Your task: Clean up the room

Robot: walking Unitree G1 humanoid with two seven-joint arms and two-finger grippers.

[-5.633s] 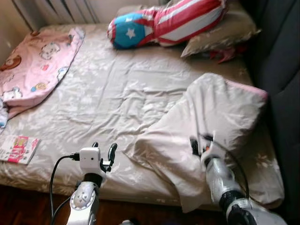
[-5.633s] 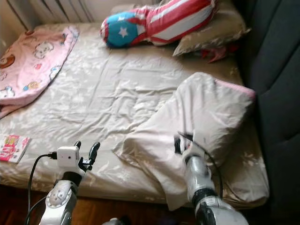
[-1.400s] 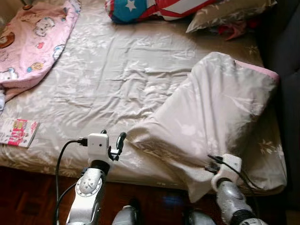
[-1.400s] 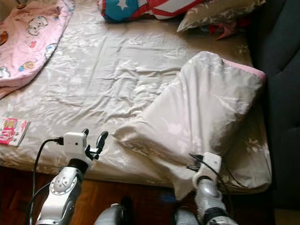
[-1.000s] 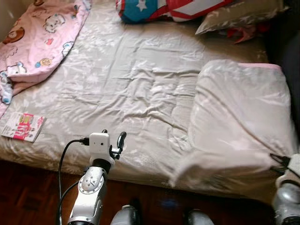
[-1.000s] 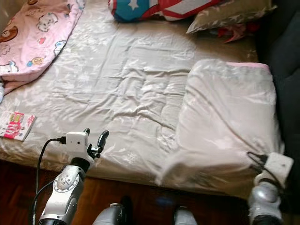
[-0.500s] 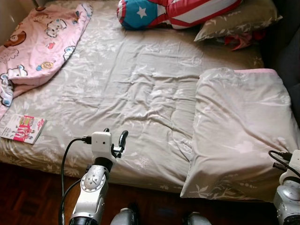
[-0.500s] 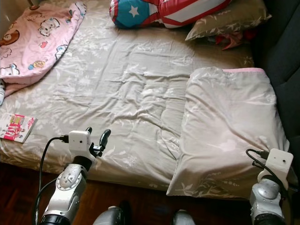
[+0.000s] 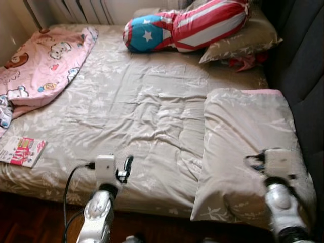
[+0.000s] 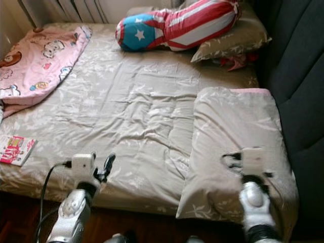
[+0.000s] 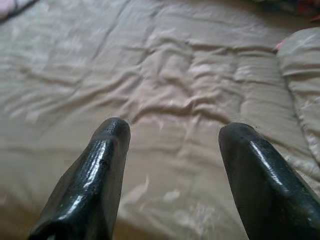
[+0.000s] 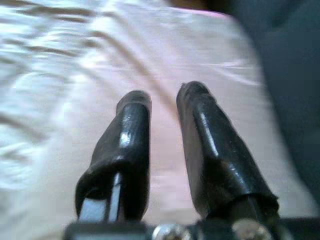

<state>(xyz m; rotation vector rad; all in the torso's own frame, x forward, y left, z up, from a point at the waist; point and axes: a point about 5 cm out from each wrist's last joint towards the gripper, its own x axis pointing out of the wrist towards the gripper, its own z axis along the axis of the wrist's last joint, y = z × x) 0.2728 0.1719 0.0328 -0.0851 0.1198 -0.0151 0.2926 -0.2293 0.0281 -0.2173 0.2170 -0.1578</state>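
Observation:
A grey floral duvet (image 9: 243,136), folded with a pink edge showing at its far end, lies flat along the right side of the bed (image 9: 142,106). My right wrist (image 9: 276,163) hovers over the duvet's near half. In the right wrist view my right gripper (image 12: 162,95) is open by a narrow gap, with only cloth showing beyond it. My left gripper (image 9: 123,167) is open above the bed's front edge, left of the duvet; its fingers (image 11: 112,145) stand wide apart over the rumpled sheet.
A pink cartoon blanket (image 9: 40,66) lies bunched at the far left and a booklet (image 9: 20,151) near the front left corner. A stars-and-stripes cushion (image 9: 187,25), a grey pillow (image 9: 243,38) and a red item (image 9: 243,62) sit at the far end. A dark padded wall (image 9: 304,66) borders the right.
The duvet went from lying slanted to lying straight along the right side. My right arm rose from the bed's front edge to above the duvet. The camera view shifted; the left arm stayed.

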